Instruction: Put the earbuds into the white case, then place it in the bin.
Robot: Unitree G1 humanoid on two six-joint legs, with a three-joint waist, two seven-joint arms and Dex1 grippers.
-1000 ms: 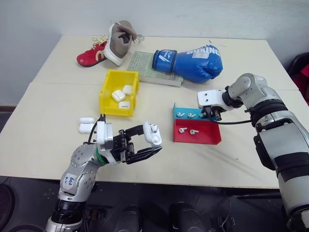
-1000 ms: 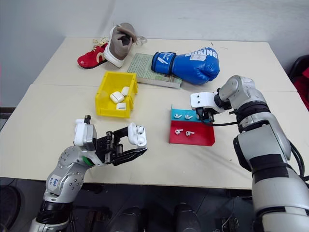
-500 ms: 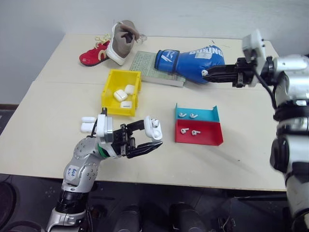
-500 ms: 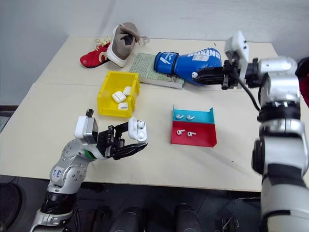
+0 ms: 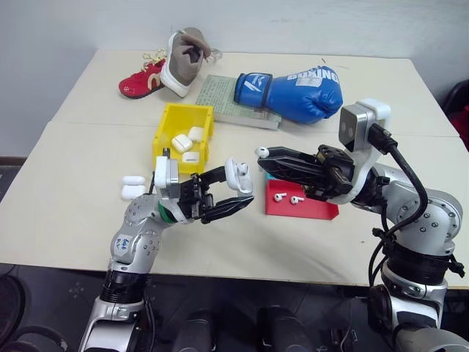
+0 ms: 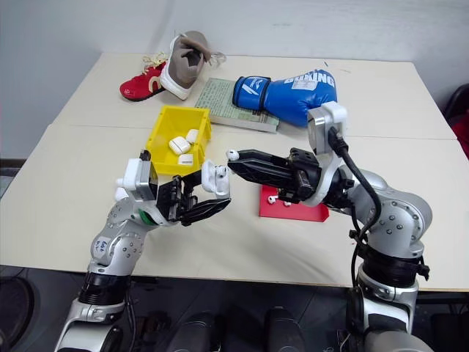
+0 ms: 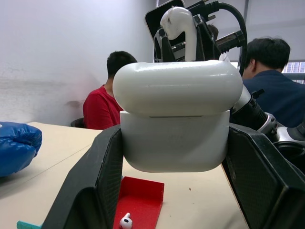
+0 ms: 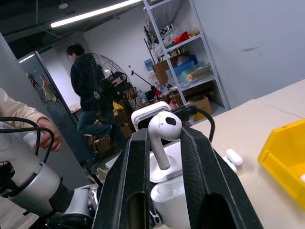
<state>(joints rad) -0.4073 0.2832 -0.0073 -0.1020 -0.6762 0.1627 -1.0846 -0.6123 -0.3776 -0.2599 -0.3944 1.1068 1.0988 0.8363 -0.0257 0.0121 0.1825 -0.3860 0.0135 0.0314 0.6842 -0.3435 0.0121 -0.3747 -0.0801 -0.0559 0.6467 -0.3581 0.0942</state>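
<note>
Blue boxing glove beside green book, red shoe, tan shoe, red tray, people seated behind

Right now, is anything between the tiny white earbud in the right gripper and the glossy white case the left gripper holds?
Nothing visible. The right gripper pinches the tiny white stemmed earbud just beside the glossy white pebble-shaped case, which the left gripper clamps above the beige table. From the left wrist view the case's hinged lid looks flipped open, not blocking insertion.
</note>
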